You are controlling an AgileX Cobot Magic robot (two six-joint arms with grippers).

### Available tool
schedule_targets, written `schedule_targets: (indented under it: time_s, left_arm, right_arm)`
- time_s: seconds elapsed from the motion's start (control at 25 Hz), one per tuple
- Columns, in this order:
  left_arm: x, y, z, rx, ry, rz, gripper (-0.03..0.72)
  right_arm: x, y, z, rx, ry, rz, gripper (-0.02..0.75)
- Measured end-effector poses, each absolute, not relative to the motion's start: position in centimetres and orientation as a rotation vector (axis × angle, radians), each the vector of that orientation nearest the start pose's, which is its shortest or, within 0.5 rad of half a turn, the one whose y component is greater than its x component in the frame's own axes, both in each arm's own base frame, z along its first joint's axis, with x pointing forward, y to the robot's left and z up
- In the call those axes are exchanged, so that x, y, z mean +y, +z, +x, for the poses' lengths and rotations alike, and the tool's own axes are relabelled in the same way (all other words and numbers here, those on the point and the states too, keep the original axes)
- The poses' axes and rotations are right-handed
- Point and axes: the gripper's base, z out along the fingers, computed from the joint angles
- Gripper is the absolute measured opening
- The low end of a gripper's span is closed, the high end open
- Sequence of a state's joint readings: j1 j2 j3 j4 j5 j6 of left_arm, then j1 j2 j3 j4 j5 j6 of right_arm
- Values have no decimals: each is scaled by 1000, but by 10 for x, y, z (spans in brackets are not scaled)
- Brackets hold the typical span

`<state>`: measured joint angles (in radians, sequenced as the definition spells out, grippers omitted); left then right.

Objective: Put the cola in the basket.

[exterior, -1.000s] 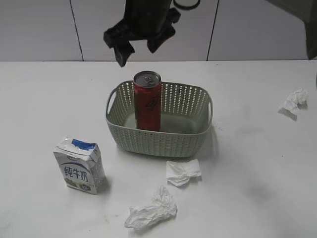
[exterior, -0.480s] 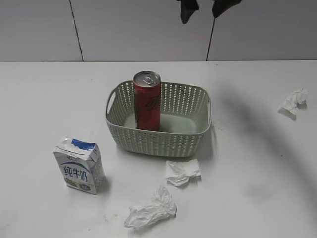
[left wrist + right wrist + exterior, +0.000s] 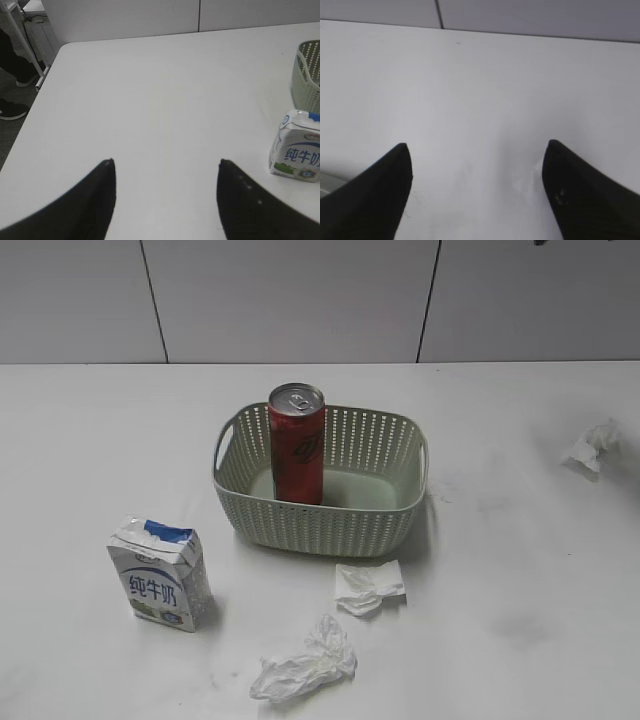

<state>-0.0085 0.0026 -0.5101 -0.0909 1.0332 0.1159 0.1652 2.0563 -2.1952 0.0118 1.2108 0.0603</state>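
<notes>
The red cola can stands upright inside the pale green basket, near its left end, in the exterior view. No gripper touches it. A corner of the basket shows at the right edge of the left wrist view. My left gripper is open and empty over bare white table, left of the milk carton. My right gripper is open and empty over bare table. Neither gripper shows in the exterior view.
A white-and-blue milk carton stands front left of the basket and also shows in the left wrist view. Crumpled tissues lie in front of the basket, nearer the front and at far right. The table's left edge drops off.
The black gripper that hung above the can has risen and swung right, out of the exterior view. The can and basket have not moved.
</notes>
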Motion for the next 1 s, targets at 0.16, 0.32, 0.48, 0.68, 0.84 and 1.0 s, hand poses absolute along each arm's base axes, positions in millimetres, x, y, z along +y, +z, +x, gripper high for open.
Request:
schedule_targets:
  time_s: [0.16, 0.32, 0.48, 0.68, 0.84, 1.0]
  left_arm:
    - [-7, 283, -5, 2002, -40, 128, 486]
    - [-7, 283, -5, 2002, -40, 128, 486]
    - [-7, 283, -5, 2002, -40, 128, 486]
    - [-7, 283, -5, 2002, -40, 128, 486]
    - [-7, 283, -5, 2002, -40, 128, 486]
    - [-7, 283, -5, 2002, -40, 128, 486]
  right_arm:
    - [38, 357, 425, 2614, 47, -85, 602]
    - [22, 350, 389, 2696, 0, -98, 598]
    - [19, 349, 338, 2746, -10, -117, 597]
    - [16, 344, 267, 2745, 8, -119, 596]
    - [12, 327, 213, 2705, 7, -124, 594]
    - [10, 303, 164, 2677, 7, -125, 593]
